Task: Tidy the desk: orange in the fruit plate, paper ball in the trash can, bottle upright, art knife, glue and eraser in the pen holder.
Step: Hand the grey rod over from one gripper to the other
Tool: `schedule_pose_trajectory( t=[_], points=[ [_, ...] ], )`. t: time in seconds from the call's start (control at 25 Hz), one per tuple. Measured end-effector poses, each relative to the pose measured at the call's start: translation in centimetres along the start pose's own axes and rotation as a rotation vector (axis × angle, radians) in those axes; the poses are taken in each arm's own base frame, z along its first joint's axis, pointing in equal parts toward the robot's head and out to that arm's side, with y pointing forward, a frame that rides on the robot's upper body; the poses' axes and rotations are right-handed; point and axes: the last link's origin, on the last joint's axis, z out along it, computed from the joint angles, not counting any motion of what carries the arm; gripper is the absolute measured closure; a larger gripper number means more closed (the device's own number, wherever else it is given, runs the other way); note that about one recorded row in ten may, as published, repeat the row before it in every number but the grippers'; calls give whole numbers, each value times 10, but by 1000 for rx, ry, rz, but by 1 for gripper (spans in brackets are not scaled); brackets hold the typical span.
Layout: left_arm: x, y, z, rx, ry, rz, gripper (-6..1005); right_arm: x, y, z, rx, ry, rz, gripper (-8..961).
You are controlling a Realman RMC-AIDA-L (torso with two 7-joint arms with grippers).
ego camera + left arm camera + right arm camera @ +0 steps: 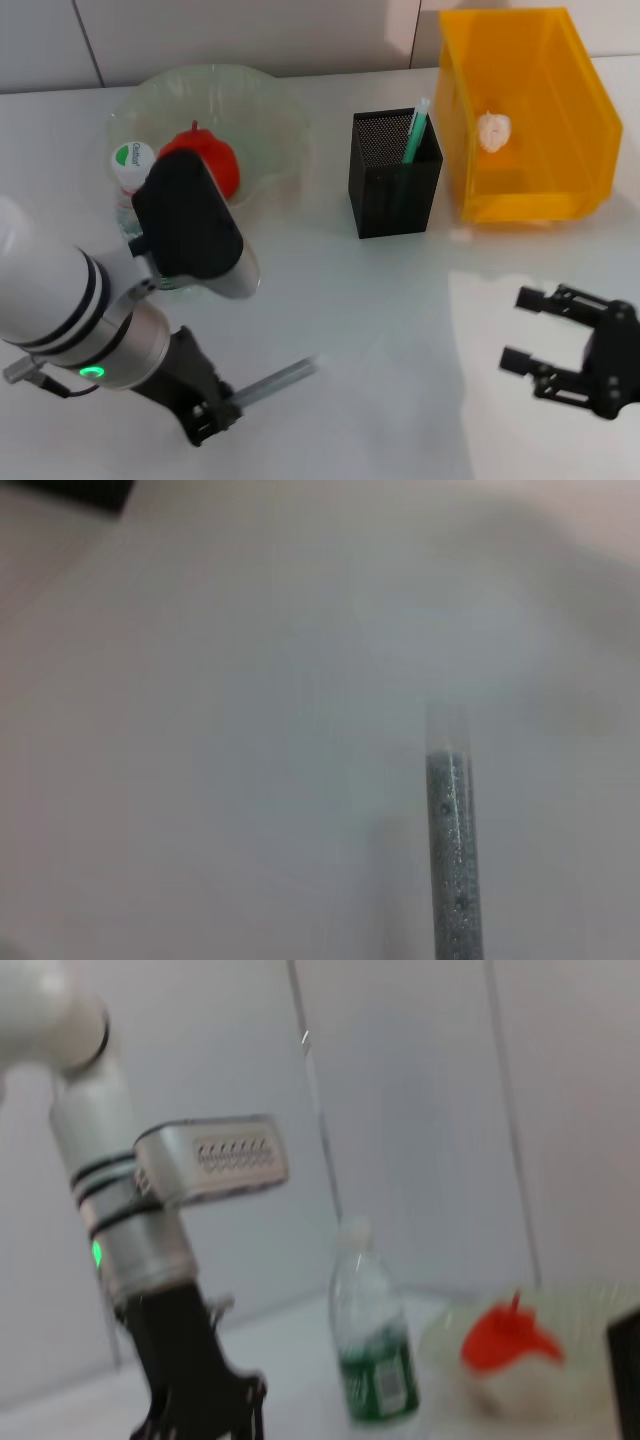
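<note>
One grey, speckled glue stick [275, 383] is sticking out sideways from the left claw [212, 413] clamped on its end, low over the surface [380, 330]; the off-centre hold risks slippage before the pen holder [393, 173]. Right claw [540, 335] is moving, fingers apart.

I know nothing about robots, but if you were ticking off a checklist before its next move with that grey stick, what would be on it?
1. Left gripper shut on the thin grey glitter stick: ok.
2. Square black mesh pen holder upright, opening free beside the green pen: ok.
3. Right gripper open, moving at the right, apart from the holder: ok.
4. Red-orange ribbed orange in the pale-green glass fruit plate: ok.
5. Crumpled paper ball in the yellow plastic trash can: ok.
6. Clear green-labelled bottle upright: ok.
</note>
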Motion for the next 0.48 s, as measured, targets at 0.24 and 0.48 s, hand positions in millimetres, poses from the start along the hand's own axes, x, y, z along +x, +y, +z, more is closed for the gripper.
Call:
schedule_pose_trajectory(
  t=[0.24,0.48],
  points=[
    [13,-4,-25,-39,316,10,824,-22,7,-23,16,-198,-3,234],
    [-4,-3,-20,-113,801,100,823,-29,11,-17,-47,-248,-5,237]
  ],
)
